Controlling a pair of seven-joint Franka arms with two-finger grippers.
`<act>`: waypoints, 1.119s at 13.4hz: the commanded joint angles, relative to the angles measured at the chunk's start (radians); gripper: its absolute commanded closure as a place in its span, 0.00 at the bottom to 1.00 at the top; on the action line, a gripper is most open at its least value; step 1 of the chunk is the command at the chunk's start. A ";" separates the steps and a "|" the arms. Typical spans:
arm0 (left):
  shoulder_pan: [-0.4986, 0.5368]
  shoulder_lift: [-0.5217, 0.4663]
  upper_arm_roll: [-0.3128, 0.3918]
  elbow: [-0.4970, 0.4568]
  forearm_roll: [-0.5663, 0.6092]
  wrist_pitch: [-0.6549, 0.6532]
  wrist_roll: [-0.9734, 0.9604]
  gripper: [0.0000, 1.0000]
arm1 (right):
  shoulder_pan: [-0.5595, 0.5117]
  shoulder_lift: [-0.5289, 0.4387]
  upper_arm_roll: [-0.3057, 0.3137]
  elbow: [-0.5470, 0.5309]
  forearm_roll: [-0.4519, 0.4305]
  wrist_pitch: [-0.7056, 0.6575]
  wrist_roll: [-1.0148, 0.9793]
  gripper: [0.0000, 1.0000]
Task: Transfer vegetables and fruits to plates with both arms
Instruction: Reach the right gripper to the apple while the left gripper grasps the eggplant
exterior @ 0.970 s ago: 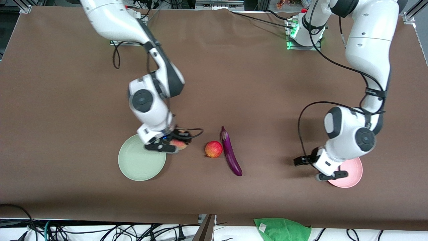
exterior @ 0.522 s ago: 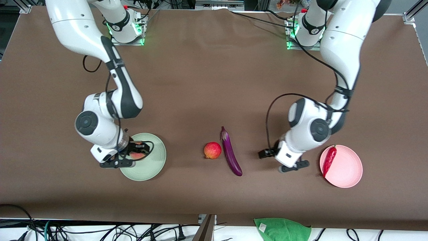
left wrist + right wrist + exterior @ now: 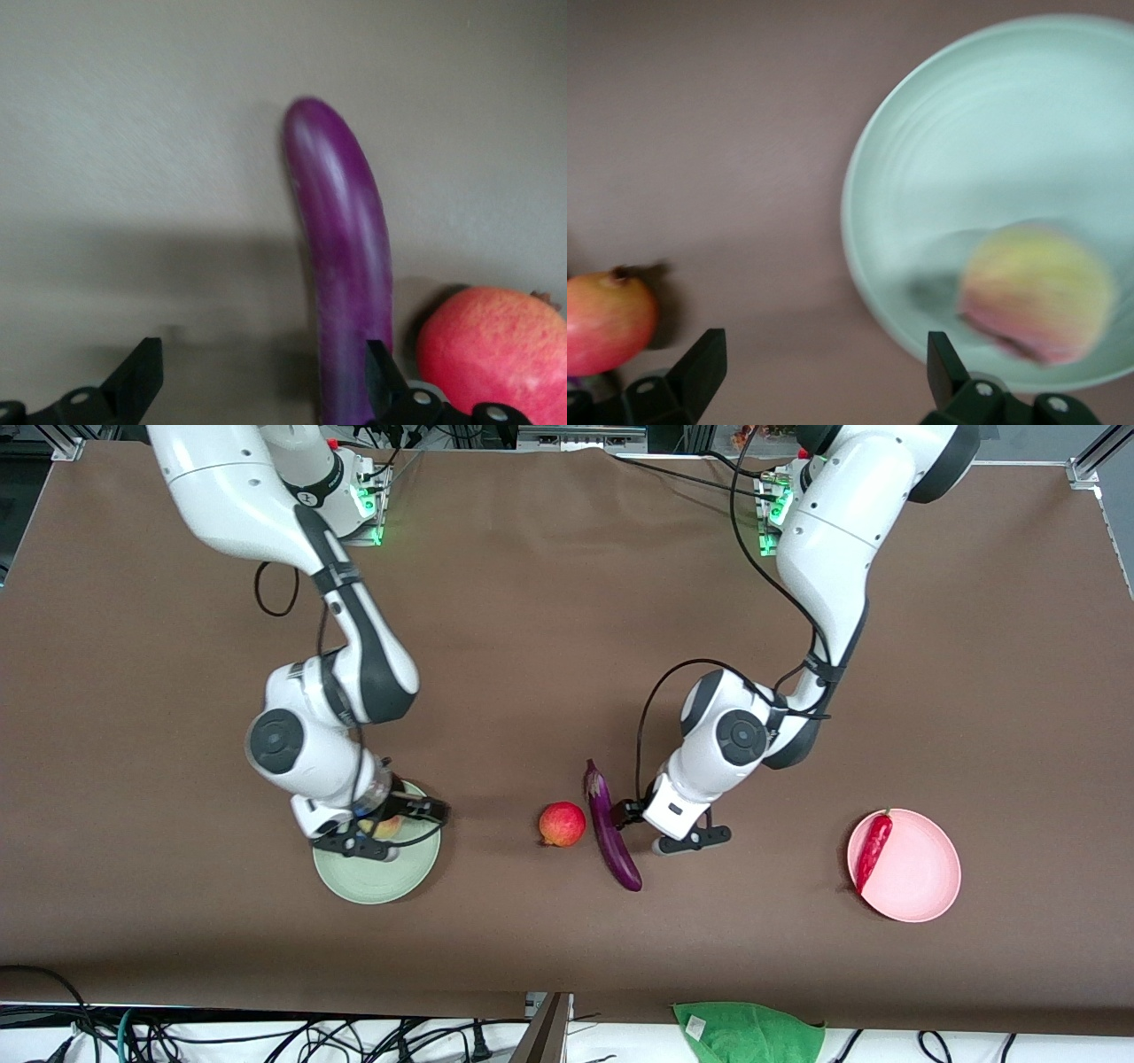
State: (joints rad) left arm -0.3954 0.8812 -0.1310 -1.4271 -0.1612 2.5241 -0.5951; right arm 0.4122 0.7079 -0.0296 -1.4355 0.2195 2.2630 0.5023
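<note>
The peach [image 3: 386, 828] lies on the mint green plate [image 3: 372, 879], partly hidden by my right gripper [image 3: 388, 831], which is open and empty over the plate's edge. In the right wrist view the peach [image 3: 1036, 294] sits free on the plate [image 3: 992, 133], apart from the open right gripper [image 3: 824, 376]. The purple eggplant [image 3: 613, 837] and the red pomegranate-like fruit [image 3: 563, 824] lie side by side mid-table. My left gripper [image 3: 663, 828] is open and empty just beside the eggplant [image 3: 344, 283]; one fingertip [image 3: 379, 372] is level with it. The red chili [image 3: 873, 849] lies on the pink plate [image 3: 923, 872].
A bright green cloth [image 3: 749, 1032] lies past the table's edge nearest the front camera, with cables along that edge. Brown table surface runs between the eggplant and the pink plate.
My right gripper carried the peach onto the green plate, let it go and shifted toward the middle. My left arm left the chili on the pink plate and moved over beside the eggplant.
</note>
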 commanded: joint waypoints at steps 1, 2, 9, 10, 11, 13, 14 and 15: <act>-0.031 0.019 0.010 0.011 -0.008 0.027 -0.037 0.00 | 0.071 0.039 -0.001 0.049 0.012 0.062 0.207 0.00; -0.036 0.027 0.010 0.011 -0.008 0.038 -0.049 0.00 | 0.101 0.073 -0.001 0.073 0.012 0.120 0.296 0.00; -0.068 0.068 0.008 0.025 0.040 0.084 -0.123 0.03 | 0.163 0.318 -0.004 0.331 0.011 0.354 0.586 0.00; -0.068 0.074 0.008 0.027 0.060 0.085 -0.144 0.10 | 0.169 0.332 -0.003 0.343 0.011 0.374 0.610 0.00; -0.068 0.076 0.008 0.027 0.075 0.085 -0.147 0.29 | 0.178 0.340 -0.001 0.342 0.011 0.410 0.625 0.00; -0.066 0.075 0.008 0.025 0.083 0.085 -0.147 0.80 | 0.197 0.358 -0.001 0.339 0.011 0.441 0.645 0.00; -0.066 0.074 0.010 0.025 0.084 0.085 -0.146 0.99 | 0.206 0.367 -0.001 0.339 0.009 0.443 0.647 0.00; -0.060 0.073 0.008 0.025 0.088 0.085 -0.143 1.00 | 0.218 0.369 -0.003 0.334 0.009 0.443 0.647 0.00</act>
State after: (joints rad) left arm -0.4552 0.9384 -0.1261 -1.4228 -0.0996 2.6045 -0.7202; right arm 0.6064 1.0433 -0.0269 -1.1382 0.2208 2.6921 1.1300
